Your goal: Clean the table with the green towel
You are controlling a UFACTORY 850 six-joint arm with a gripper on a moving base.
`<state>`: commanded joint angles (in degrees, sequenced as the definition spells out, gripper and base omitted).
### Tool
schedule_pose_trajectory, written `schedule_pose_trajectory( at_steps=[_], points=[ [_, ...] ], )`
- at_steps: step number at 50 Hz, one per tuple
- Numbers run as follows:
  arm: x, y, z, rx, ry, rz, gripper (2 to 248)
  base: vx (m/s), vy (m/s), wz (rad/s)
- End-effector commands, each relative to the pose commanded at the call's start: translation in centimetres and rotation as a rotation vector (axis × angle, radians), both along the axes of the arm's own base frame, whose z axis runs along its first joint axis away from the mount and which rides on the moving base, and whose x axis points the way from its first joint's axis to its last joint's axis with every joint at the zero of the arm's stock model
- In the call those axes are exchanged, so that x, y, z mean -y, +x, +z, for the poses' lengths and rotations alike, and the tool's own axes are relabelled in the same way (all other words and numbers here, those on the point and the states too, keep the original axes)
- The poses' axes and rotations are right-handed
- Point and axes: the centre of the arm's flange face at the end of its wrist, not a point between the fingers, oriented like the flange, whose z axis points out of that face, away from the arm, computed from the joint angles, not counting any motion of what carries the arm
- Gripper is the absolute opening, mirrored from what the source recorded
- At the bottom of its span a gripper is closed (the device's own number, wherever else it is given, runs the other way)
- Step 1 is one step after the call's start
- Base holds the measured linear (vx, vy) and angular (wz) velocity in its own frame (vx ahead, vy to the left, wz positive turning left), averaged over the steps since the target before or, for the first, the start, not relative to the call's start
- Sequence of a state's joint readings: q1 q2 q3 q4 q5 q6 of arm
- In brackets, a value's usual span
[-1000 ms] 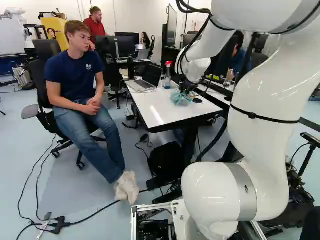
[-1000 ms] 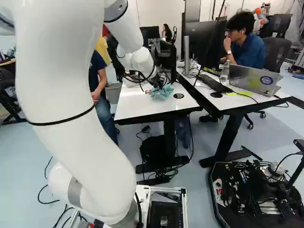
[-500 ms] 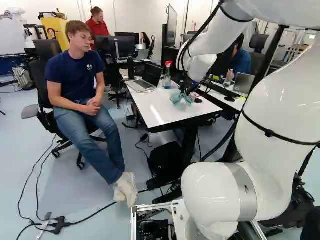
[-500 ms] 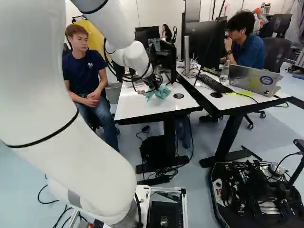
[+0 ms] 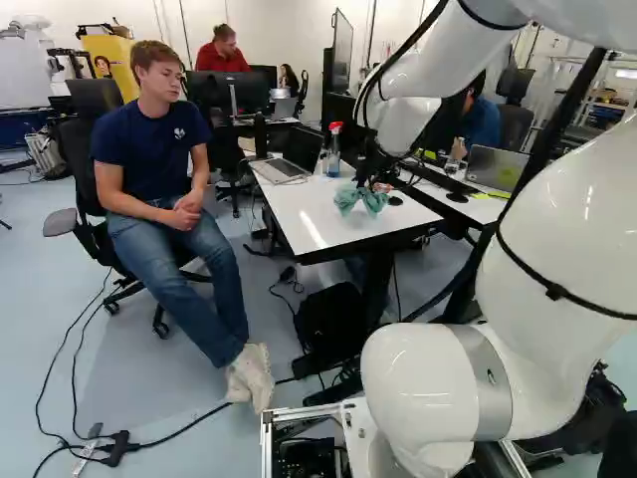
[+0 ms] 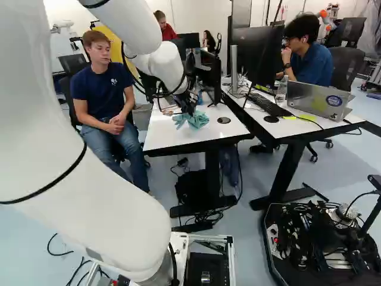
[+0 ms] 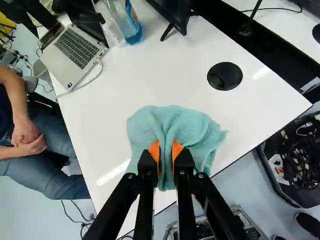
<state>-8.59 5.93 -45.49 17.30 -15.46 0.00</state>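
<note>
It was a robotics lab, as far as I could tell, with an office look about it. A big white robot arm (image 6: 107, 208) rose in the room, another robot (image 6: 61, 25) stood toward the back, and a black tray of wired electronics (image 6: 321, 244) sat near the desks. The office side showed in the white table (image 6: 164, 134) with its laptop (image 5: 282, 169), the monitor (image 6: 256, 53), keyboard (image 6: 269, 105) and swivel chair (image 5: 82, 164).
</note>
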Motion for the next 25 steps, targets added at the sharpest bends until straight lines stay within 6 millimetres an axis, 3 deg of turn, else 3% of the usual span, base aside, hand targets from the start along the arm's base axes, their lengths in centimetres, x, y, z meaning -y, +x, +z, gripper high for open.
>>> schedule_pose_trajectory(
  at_steps=[25],
  points=[
    [-0.2,-0.9,1.8,0.037,0.000,-0.002,48,0.000,0.000,0.000]
  ],
)
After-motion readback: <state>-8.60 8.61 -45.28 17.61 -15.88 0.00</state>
